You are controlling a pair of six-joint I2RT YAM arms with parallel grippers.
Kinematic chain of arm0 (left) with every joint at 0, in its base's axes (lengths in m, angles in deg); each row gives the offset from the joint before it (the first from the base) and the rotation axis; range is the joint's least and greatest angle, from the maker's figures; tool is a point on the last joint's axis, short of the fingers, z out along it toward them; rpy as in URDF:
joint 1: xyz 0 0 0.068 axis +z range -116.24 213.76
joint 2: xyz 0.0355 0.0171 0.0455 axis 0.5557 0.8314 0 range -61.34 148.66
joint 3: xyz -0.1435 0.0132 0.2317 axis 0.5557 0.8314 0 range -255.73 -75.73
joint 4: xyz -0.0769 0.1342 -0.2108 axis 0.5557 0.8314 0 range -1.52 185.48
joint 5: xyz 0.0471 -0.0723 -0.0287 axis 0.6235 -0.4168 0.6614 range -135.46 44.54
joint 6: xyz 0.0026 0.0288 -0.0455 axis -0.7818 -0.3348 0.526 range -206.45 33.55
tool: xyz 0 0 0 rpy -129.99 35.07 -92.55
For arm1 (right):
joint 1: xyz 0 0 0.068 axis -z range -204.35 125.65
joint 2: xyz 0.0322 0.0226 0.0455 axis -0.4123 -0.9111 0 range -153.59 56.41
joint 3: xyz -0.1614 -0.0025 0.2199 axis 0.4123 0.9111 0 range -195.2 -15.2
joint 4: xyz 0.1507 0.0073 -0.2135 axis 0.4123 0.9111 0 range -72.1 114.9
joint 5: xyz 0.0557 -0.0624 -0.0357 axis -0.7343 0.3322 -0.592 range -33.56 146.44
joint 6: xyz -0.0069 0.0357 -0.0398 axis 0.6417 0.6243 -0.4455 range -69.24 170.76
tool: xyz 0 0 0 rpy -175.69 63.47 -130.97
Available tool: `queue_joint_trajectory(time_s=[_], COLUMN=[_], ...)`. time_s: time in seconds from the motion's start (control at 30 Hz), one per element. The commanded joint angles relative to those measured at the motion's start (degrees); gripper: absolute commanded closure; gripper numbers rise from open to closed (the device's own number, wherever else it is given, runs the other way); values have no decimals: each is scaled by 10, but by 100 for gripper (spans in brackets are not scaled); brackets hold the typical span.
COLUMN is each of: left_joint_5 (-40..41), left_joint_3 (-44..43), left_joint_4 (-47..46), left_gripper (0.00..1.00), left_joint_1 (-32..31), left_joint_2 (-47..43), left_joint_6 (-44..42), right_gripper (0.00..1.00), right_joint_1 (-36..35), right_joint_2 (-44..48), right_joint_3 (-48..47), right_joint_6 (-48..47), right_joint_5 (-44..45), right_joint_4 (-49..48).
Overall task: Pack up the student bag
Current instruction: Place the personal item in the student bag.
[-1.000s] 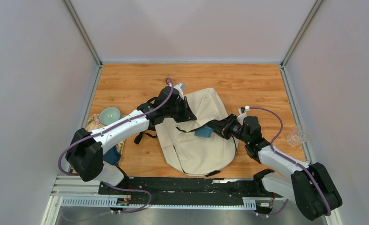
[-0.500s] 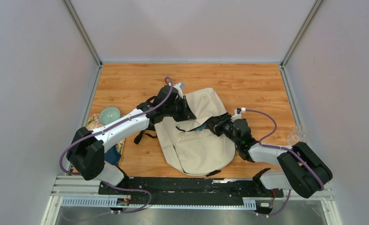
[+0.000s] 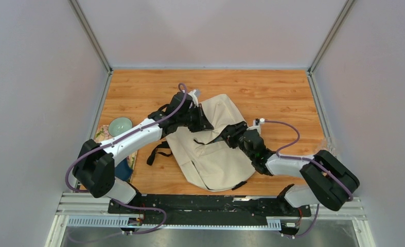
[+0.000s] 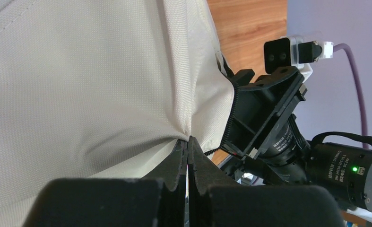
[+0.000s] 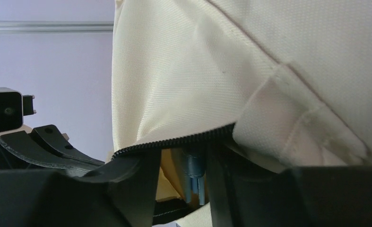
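pinching the rim of the student bag (image 3: 210, 154), the left hand (image 4: 187, 147) props its mouth open so the right hand (image 5: 177, 170), slightly spread, fits inside.

Left arm (image 3: 138, 135) stretched forward and rightward; left gripper (image 4: 187, 144) clamped tight on student bag (image 4: 80, 71) fabric. Right arm (image 3: 285, 164) bent low, reaching leftward; right gripper (image 5: 184, 165) jaws slightly parted.
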Motion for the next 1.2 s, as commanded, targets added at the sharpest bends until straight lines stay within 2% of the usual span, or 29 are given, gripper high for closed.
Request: queue_joint_trajectory(time_s=[0.0, 0.03, 0.07, 0.13, 0.23, 0.3, 0.33, 0.43, 0.53, 0.83, 1.0, 1.17], left_joint_5=[-57, -58, -59, -61, -61, -61, -61, -61, -62, -74, -84, -88], left_joint_3=[7, 9, 12, 14, 18, 21, 22, 26, 28, 28, 29, 29], left_joint_4=[-17, -16, -17, -20, -21, -21, -22, -22, -24, -30, -33, -33], left_gripper=[100, 100, 100, 100, 100, 100, 100, 100, 100, 100, 100, 100], left_joint_1=[3, 4, 5, 9, 11, 11, 12, 12, 12, 12, 13, 12], left_joint_2=[-17, -18, -19, -18, -20, -23, -24, -26, -26, -26, -22, -18], left_joint_6=[0, 0, 1, 2, 2, 3, 3, 2, 3, 3, 4, 4], right_gripper=[50, 42, 39, 34, 34, 39, 48, 66, 78, 96, 97, 97], right_joint_1=[-2, -1, -2, -2, -2, -2, -2, -2, -2, -2, -2, -2], right_joint_2=[96, 111, 122, 157, 181, 184, 186, 187, 184, 112, 63, 14], right_joint_3=[-36, -39, -39, -44, -46, -41, -39, -26, -24, -84, -90, -138], right_joint_6=[-52, -63, -81, -93, -107, -106, -105, -97, -96, -108, -98, -94], right_joint_5=[54, 56, 55, 56, 43, 24, 21, 9, 9, -14, -24, -28], right_joint_4=[198, 220, 237, 295, 337, 341, 340, 330, 321, 338, 281, 244])
